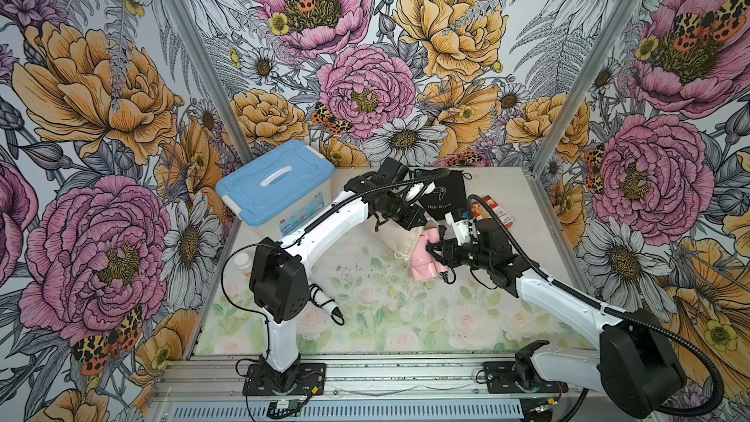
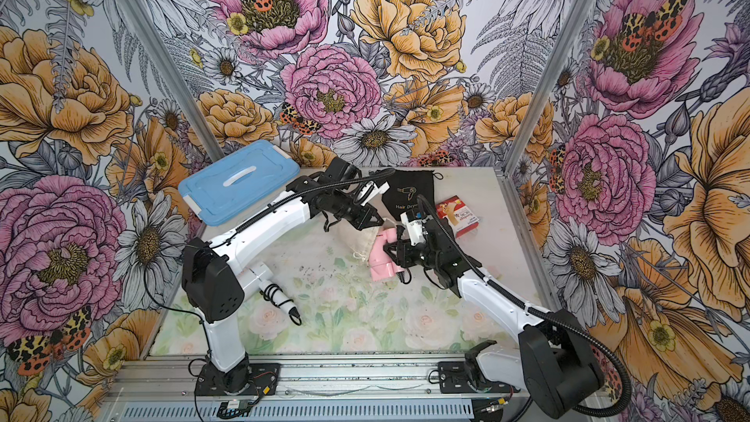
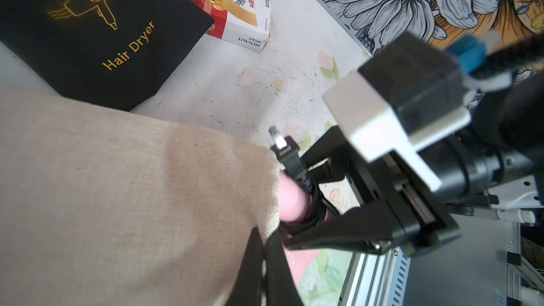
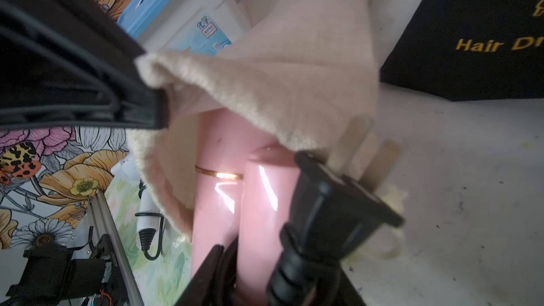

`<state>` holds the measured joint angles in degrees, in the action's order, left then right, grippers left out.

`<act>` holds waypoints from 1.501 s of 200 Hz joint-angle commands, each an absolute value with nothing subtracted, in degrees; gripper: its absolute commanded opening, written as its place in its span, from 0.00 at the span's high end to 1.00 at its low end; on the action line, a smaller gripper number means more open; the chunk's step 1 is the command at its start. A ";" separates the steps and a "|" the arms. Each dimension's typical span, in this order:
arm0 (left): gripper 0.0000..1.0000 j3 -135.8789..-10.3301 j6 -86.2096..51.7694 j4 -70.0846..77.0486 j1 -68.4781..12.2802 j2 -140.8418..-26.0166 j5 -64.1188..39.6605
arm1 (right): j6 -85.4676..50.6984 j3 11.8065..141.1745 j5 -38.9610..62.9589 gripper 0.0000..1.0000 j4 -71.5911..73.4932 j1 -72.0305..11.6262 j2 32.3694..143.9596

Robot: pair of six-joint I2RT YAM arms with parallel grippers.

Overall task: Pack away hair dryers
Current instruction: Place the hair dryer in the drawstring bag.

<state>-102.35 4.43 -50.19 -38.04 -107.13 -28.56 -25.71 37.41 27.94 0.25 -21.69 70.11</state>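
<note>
While my right gripper (image 1: 436, 254) clasps the glossy pink hair dryer (image 1: 422, 266) (cord-wound), my left gripper (image 1: 423, 223) pinches the beige pouch (image 1: 399, 237) over it.

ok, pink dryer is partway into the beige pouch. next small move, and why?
Probably nudge the right claw a little further toward the beige pouch, sliding the pink hair dryer deeper. The left claw pinches the rim and holds the mouth lifted; the dryer's front is under it, but most of the body and the plug sit outside.
</note>
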 commanded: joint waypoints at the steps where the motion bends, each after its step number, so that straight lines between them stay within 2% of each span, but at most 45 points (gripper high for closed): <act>1: 1.00 -100.45 3.91 -48.95 -38.31 -104.85 -30.36 | -27.96 37.29 31.04 0.87 6.36 -19.77 67.20; 89: 1.00 -99.16 2.70 -46.92 -39.36 -103.75 -31.37 | -30.06 37.42 32.35 0.87 6.95 -18.28 67.78; 205: 1.00 -108.27 1.56 -46.93 -39.46 -112.67 -31.57 | -26.73 35.55 30.81 0.87 2.58 -21.58 70.31; 300: 1.00 -110.48 0.43 -46.85 -38.19 -117.75 -31.02 | -26.81 35.37 26.41 0.87 -1.52 -25.43 66.42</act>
<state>-107.98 1.37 -48.03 -38.85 -117.30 -29.91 -27.51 34.81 27.66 -3.40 -24.51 68.49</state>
